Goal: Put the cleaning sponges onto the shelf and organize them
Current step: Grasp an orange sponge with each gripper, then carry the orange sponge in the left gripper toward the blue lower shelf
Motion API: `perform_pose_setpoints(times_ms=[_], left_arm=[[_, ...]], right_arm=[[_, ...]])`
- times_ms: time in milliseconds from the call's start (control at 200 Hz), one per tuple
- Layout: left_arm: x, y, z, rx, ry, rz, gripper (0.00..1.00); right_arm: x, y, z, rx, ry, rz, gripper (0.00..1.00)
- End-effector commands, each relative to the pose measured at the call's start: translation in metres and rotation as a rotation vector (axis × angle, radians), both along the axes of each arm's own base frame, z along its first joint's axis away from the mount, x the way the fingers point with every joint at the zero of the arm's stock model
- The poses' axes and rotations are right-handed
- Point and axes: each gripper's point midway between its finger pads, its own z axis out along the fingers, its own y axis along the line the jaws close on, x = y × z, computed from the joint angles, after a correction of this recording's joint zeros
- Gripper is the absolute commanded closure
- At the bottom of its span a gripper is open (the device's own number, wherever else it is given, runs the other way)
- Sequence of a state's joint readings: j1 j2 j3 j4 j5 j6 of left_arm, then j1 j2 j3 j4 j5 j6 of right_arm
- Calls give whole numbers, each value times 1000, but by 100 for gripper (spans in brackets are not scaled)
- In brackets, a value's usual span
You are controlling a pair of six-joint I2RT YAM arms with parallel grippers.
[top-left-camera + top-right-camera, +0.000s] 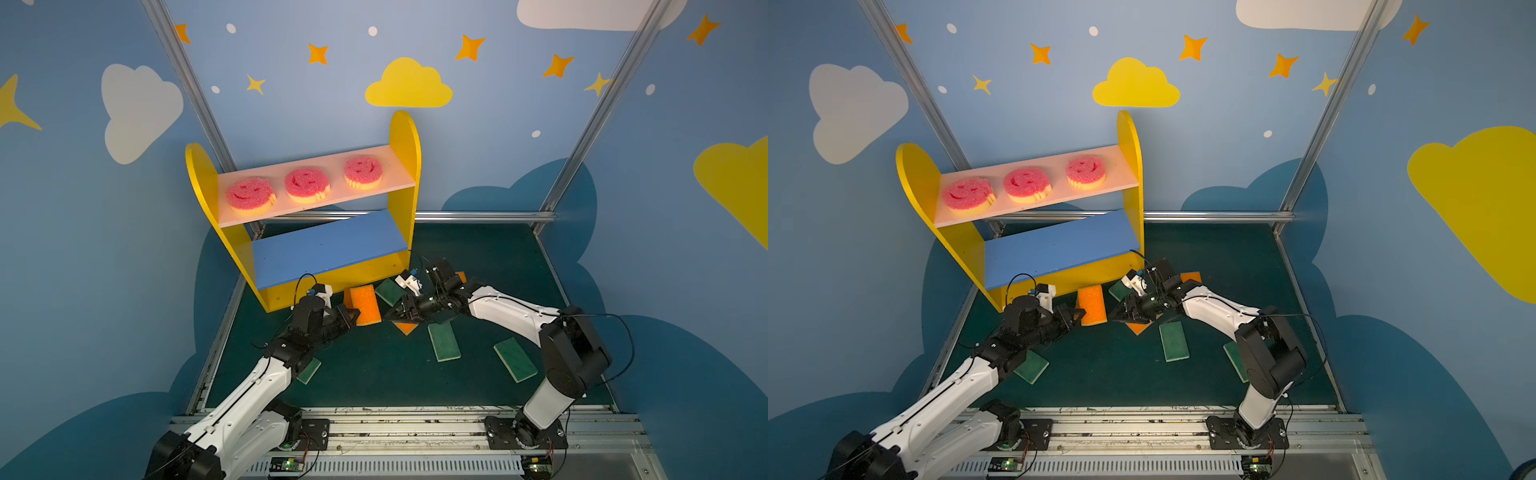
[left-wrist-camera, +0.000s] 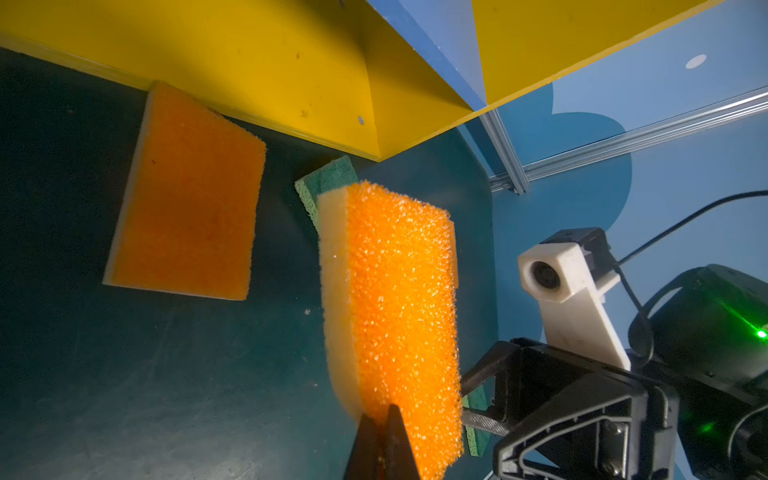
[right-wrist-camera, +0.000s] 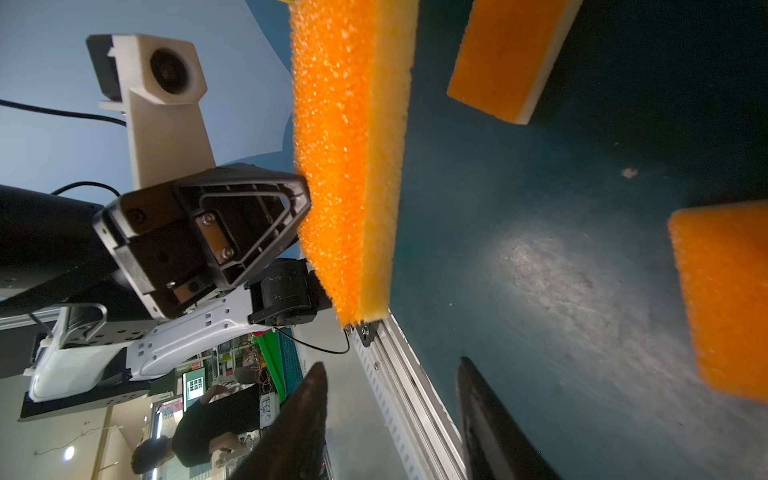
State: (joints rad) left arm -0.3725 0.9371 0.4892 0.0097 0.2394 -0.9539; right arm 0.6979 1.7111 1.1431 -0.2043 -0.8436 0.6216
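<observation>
My left gripper [image 1: 353, 314] [image 2: 384, 415] is shut on the lower corner of an orange sponge [image 1: 366, 305] [image 2: 395, 311], which it holds on edge just in front of the shelf [image 1: 405, 137]. Facing it, my right gripper [image 1: 392, 314] [image 3: 390, 363] is open and holds nothing; the held sponge [image 3: 349, 158] is a short way beyond its tips. Three pink smiley sponges [image 1: 306, 185] sit on the pink upper board. The blue lower board [image 1: 328, 249] is bare. Other orange sponges lie by the shelf base [image 2: 187, 199], under my right gripper [image 1: 405, 328] and behind my right arm [image 1: 460, 276].
Several green sponges lie on the dark mat: one by the shelf's right foot [image 1: 388, 291], two to the front right [image 1: 444, 341] [image 1: 515, 359], one under my left arm [image 1: 309, 371]. The metal frame rail [image 1: 478, 216] runs behind the shelf.
</observation>
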Motion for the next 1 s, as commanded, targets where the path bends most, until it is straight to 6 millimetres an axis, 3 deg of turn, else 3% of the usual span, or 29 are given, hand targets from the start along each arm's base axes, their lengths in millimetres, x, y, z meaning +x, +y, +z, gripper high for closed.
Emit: perform_pose_setpoints(times_ms=[0,230,601,691,791,841,996], left_arm=[[5,-5,14,-39,-23,-13,97],[10,-4,19,-52,-28,-11,97],[14,1,26,-72,-31,-16,94],[13,3,30,-66,-33,-18,73],[10,12,37,-21,-44,-3,21],[7,19,40,23,-52,18,3],[-3,43,56,128,-109,87,1]], right_arm=[[2,17,15,51,-17,33,53],[2,37,17,75,-5,63,65],[11,53,22,94,-8,72,94],[17,58,21,93,-6,71,98],[23,66,21,93,1,78,100],[28,71,22,97,-1,81,100],[39,88,25,99,-5,98,100]])
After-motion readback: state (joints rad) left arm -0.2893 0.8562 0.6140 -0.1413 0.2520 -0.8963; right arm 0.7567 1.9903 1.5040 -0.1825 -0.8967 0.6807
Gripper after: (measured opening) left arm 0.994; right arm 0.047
